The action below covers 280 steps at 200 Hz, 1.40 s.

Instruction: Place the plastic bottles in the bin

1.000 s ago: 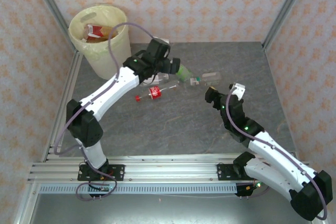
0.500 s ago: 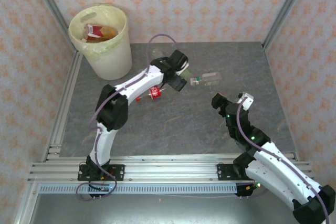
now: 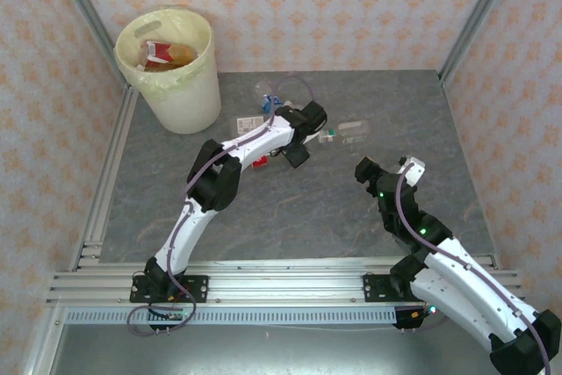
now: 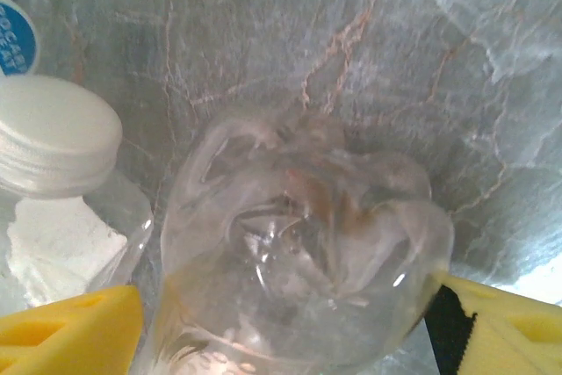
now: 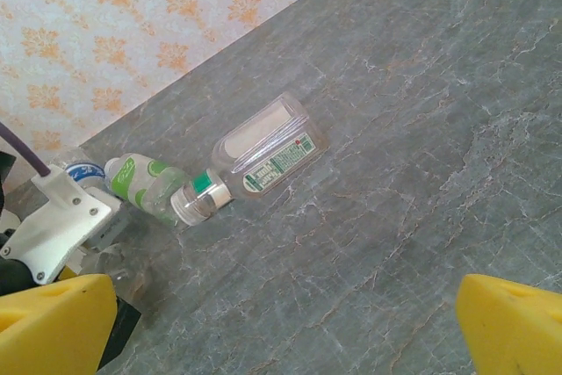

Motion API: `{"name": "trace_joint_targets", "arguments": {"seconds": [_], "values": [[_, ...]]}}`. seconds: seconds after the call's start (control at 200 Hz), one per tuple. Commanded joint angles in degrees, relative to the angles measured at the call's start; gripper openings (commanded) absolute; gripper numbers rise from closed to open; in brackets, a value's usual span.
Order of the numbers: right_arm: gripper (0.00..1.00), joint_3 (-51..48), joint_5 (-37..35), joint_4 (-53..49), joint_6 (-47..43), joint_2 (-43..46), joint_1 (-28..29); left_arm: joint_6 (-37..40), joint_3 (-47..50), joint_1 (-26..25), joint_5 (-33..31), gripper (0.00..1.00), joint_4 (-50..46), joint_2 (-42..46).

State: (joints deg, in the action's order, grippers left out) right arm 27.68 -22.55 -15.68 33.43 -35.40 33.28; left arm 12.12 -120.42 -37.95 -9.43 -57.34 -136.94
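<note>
Left wrist view: we had lowered the left gripper to straddle a clear bottle, jaws spread, not yet clamped; we judged the next pickup imminent. The right gripper gaped, empty.

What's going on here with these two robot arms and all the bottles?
Two robot arms are clearing plastic bottles off a grey table into the cream bin in the far left corner, which already holds a few. The left gripper is down mid-table with its yellow fingers either side of a clear bottle, apparently not yet squeezing it. The right gripper hovers open and empty nearby. Other bottles lie on the table, including a green-and-white labelled one.
</note>
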Motion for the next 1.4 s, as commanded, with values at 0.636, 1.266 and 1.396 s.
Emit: {"name": "trace_joint_targets", "arguments": {"seconds": [0.636, 1.266, 1.396], "values": [[0.99, -0.52, 0.53, 1.41, -1.32, 0.32, -0.32, -1.14, 3.78, 3.18, 5.08, 0.58, 1.82, 4.46], [0.99, -0.37, 13.93, 11.24, -7.50, -2.86, -0.32, -12.48, 22.75, 3.77, 9.89, 0.36, 19.54, 25.72], [0.99, 0.40, 14.09, 11.93, -7.56, -4.57, -0.32, -13.36, 24.30, 3.91, 9.46, 0.36, 22.59, 32.19]]}}
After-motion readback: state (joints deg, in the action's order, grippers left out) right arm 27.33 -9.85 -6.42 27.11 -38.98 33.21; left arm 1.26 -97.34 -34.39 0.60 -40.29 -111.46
